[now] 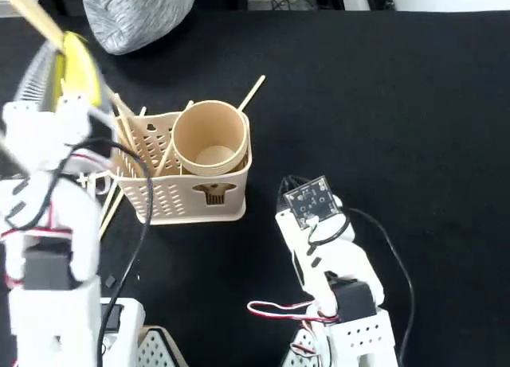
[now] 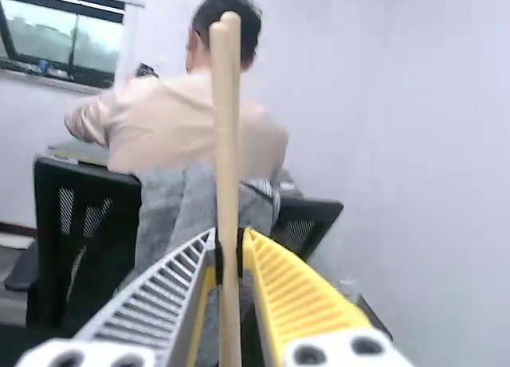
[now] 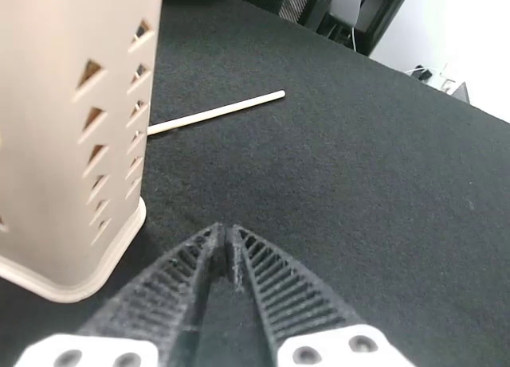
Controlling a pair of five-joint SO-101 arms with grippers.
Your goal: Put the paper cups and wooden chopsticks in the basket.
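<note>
Two wooden chopsticks were held upright, pinched between the closed fingers of the left gripper [image 2: 229, 244], which was raised above the table [image 1: 398, 104] just beside the basket's far left corner. The basket [image 1: 191, 212] was seen near the table's middle, with a paper cup [image 1: 209, 136] standing upright inside it and several chopsticks [image 1: 127, 132] leaning in its left part. A loose chopstick [image 3: 215, 112] was left lying on the table behind the basket, one end hidden by the basket's wall. The right gripper [image 3: 225, 236] was found low, near the basket's base, its fingers closed on nothing.

The step in hand was judged to be the delivery of the held chopsticks. For the next move, the sticks' lower ends would need to be brought over the basket's open left part and lowered inside before the fingers are opened, so that they are not dropped outside the rim. The loose chopstick would remain to be collected afterwards.
</note>
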